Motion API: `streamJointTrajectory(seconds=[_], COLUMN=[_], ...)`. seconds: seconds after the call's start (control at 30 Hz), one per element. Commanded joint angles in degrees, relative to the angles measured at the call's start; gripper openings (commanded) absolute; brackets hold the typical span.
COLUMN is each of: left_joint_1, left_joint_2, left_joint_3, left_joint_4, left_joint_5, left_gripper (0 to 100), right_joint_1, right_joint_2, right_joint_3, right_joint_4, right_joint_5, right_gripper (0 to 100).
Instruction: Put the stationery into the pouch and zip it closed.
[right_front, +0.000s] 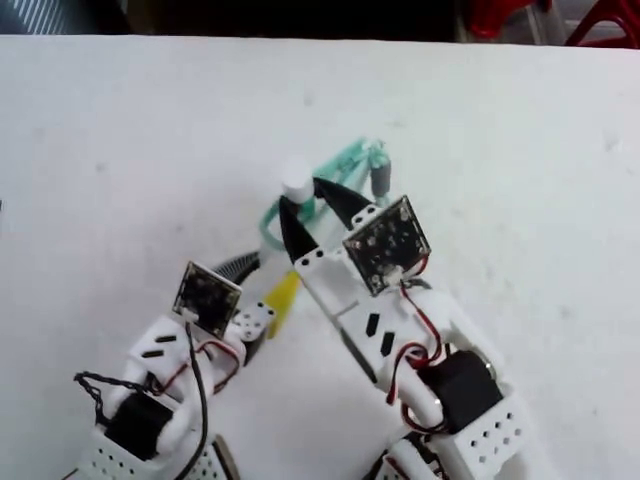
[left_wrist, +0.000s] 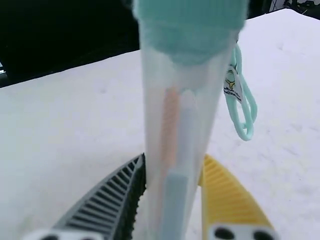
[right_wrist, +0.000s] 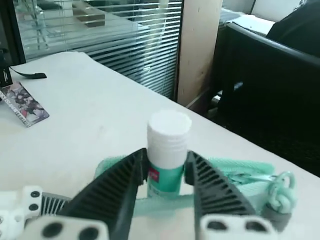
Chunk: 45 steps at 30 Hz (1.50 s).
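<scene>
A translucent pouch (right_front: 345, 160) with mint-green trim lies at mid table. My left gripper (right_front: 262, 277), one finger grey and one yellow, is shut on its near end. In the left wrist view the pouch (left_wrist: 180, 100) stands up between those fingers of the left gripper (left_wrist: 173, 161), with a pale orange item inside and a green loop strap (left_wrist: 243, 111) beside it. A glue stick (right_front: 297, 183) with a white cap is upright in my right gripper (right_front: 300, 197), whose black fingers are shut on it. In the right wrist view the glue stick (right_wrist: 168, 137) sits in the right gripper (right_wrist: 166, 161) just above the pouch (right_wrist: 235, 167).
A grey zipper pull with a green ring (right_wrist: 277, 196) lies at the pouch's far end. A small printed card (right_wrist: 22, 102) and a black strap (right_wrist: 31, 75) lie farther off on the white table (right_front: 120, 150). The table's far edge borders a dark chair and window blinds.
</scene>
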Motion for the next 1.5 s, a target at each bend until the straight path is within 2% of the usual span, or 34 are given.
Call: streamJointTrajectory(seconds=[0.0, 0.3, 0.6, 0.73, 0.97, 1.2, 1.47], left_joint_1=[0.13, 0.13, 0.13, 0.66, 0.66, 0.66, 0.66], left_joint_2=[0.31, 0.31, 0.31, 0.31, 0.31, 0.31, 0.31], left_joint_3=[-0.53, -0.53, -0.70, -0.62, -0.62, -0.62, -0.62], left_joint_4=[-1.05, -1.05, -0.79, -0.70, -0.97, -0.97, -1.05], left_joint_5=[-0.44, -0.44, -0.09, -0.09, -0.44, -0.44, -0.44], left_gripper=[18, 18, 18, 16, 12, 12, 12], right_joint_1=[0.75, 3.21, 17.80, 20.79, 22.37, 22.29, 22.20], right_joint_2=[3.91, 4.79, 5.41, 5.41, 5.32, 5.14, 4.79], right_joint_3=[-4.75, -11.78, -17.14, -17.41, -17.41, -17.23, -17.14], right_joint_4=[4.18, 5.23, 5.76, 10.07, 14.81, 22.37, 31.78], right_joint_5=[0.35, 0.62, 0.35, 0.62, 0.88, 8.79, 9.49], right_gripper=[28.9, 25.1, 25.2, 25.2, 25.2, 25.2, 25.2])
